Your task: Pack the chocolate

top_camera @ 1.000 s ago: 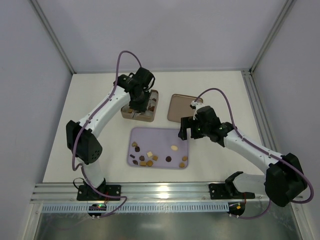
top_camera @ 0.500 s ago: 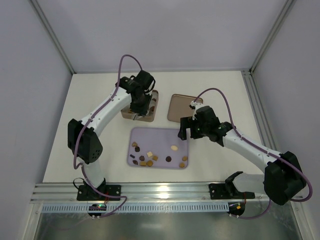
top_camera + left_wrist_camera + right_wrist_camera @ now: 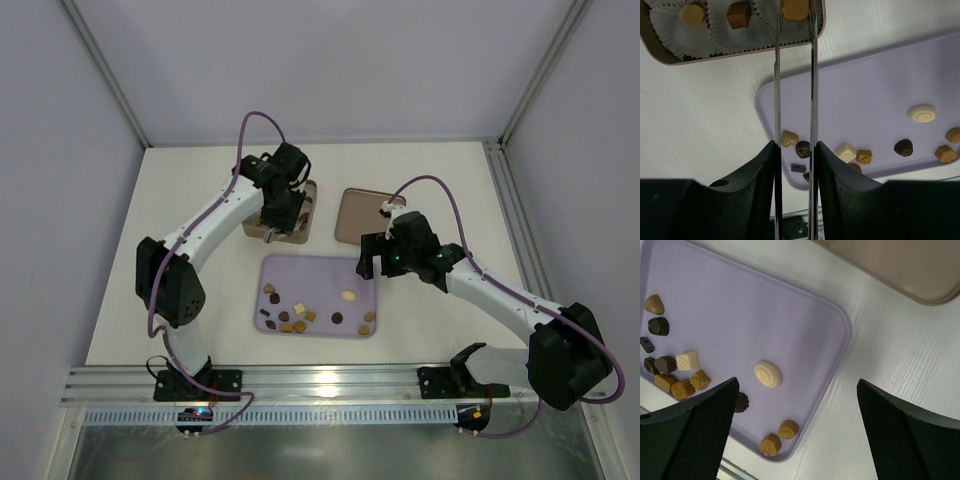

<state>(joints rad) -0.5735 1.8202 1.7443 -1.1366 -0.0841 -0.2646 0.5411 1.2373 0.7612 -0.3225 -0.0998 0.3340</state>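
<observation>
Upper left of centre in the top view: left claw above the tin, thin fingers opening around a caramel piece. Directly over a paper cup at the tin's right end, so probably only a lift away needed. Two cups further left already filled.

Middle, lower down: lilac tray with the loose chocolates, mostly bunched at its lower left.

Right of centre: right claw spread wide, gripping nothing, hovering over the tray's upper right corner. Nearest to it, a cream oval, between the spread fingers in the wrist view, long axis slanting upper left to lower right. Likely this arm's easier reach.

Above that: flat brown lid, apart from the tin.
</observation>
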